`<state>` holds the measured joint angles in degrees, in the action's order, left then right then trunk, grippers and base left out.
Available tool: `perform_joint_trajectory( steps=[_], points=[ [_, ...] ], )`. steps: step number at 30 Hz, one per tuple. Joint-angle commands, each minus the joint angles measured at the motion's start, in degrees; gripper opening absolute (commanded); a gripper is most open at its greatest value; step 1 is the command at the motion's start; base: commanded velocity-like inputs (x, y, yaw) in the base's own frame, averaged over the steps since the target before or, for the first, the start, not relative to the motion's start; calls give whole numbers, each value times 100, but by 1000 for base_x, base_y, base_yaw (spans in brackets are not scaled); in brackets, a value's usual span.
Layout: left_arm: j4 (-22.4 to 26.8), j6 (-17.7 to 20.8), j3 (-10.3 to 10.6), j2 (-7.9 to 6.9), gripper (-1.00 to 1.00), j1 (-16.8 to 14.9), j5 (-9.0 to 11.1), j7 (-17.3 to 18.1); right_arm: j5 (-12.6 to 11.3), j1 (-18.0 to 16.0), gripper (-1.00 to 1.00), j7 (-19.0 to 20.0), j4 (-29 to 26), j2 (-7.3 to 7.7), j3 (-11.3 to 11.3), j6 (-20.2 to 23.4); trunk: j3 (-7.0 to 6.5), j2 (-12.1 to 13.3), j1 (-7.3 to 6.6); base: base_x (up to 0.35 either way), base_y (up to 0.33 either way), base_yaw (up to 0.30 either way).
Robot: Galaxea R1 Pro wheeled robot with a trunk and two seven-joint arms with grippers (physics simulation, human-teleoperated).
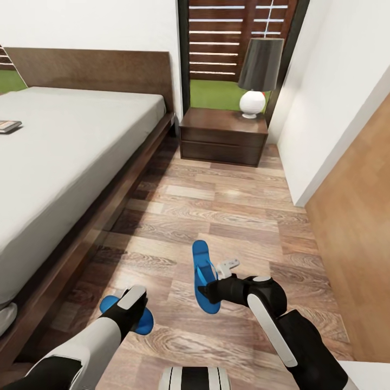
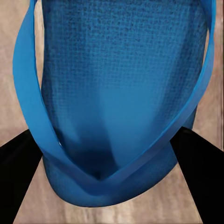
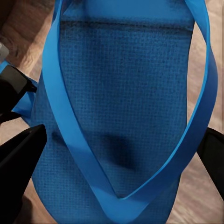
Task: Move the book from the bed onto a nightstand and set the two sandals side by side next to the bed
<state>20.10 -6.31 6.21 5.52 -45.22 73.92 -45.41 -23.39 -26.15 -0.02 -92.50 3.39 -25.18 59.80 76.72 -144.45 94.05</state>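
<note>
- The left tool [image 1: 131,310] was at the lower left of the head frame, down over the nearer sandal [image 1: 142,320], of which blue showed on either side of the wrist. In the left wrist view its dark fingers [image 2: 17,173] stood wide, one on each side of that sandal's strap [image 2: 140,161]; whether they pressed on it could not be told.
- The right tool [image 1: 210,288] was at lower centre, at the second sandal [image 1: 203,273], which hung from the gripper above the wood floor [image 1: 227,216]. In the right wrist view the fingers [image 3: 21,154] also stood spread beside the strap [image 3: 79,149].
- Risk, judged: the thin straps could slide off a finger on closing, or a sole could tilt and drop if lifted by the strap alone.
- Risk, judged: the two sandals were apart and at different angles; moving both at once could leave them skewed rather than side by side.
- The bed [image 1: 65,162] ran along the left of the frame, near the left sandal; a swing of that arm could catch the frame.
- The book [image 1: 10,126] lay on the mattress at the far left edge, not yet moved.
- The nightstand [image 1: 223,135], upper centre, carried a lamp [image 1: 258,76]; a book set carelessly there could knock it.
- The head view gave the layout of the room; the wrist views gave finger spacing around the straps.
</note>
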Motion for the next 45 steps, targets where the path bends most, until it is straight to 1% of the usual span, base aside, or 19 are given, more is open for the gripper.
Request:
perform_joint_trajectory(
  steps=[1,6,8,12,17,21,29,31,33,34,36,39,45],
  points=[
    [6,-48,35,-6,-100,-8,61,-23,1,-4,-100,3,-5,5,-8,20,4,-2,0,61,0,0],
    [44,1,4,-61,-100,-37,121,-29,2,-4,-100,2,-5,26,-1,20,4,-2,0,30,0,0],
    [228,207,4,-91,-100,-54,132,-37,1,-4,-100,2,-5,41,3,20,48,-4,5,8,0,0],
    [396,423,-2,-135,-100,-69,105,-77,1,-4,-100,2,-5,51,4,20,137,-10,15,4,0,0],
    [464,533,-10,-304,-100,-77,133,-95,1,-4,-100,2,-5,55,0,20,248,-16,28,1,0,0],
    [479,561,-7,-346,-100,-88,121,-98,1,-4,-100,2,-5,56,1,20,336,-22,38,0,0,0],
    [490,489,24,-305,-100,-173,56,-165,1,-4,-100,2,-5,57,2,20,514,-32,59,0,0,0],
    [496,399,36,-295,-100,-185,48,-192,1,-4,-100,2,-5,57,2,20,558,-35,64,0,0,0],
    [500,231,77,-271,-100,-193,-29,-268,1,-4,-100,2,-5,57,-1,20,602,-38,69,0,0,0],
    [501,144,111,-249,-100,-200,-140,-320,1,-4,-100,2,-5,57,-4,20,624,-39,72,0,0,0],
    [507,62,138,-226,-100,-215,-252,-367,1,-4,-100,2,-5,57,-8,20,669,-42,77,0,0,0],
    [510,-24,148,-211,-100,-226,-321,-397,1,-4,-100,2,-5,57,-11,20,735,-46,85,0,0,0],
    [512,-89,152,-202,-100,-226,-352,-393,1,-4,-100,2,-5,57,-19,20,868,-54,100,0,0,0]
  ],
)
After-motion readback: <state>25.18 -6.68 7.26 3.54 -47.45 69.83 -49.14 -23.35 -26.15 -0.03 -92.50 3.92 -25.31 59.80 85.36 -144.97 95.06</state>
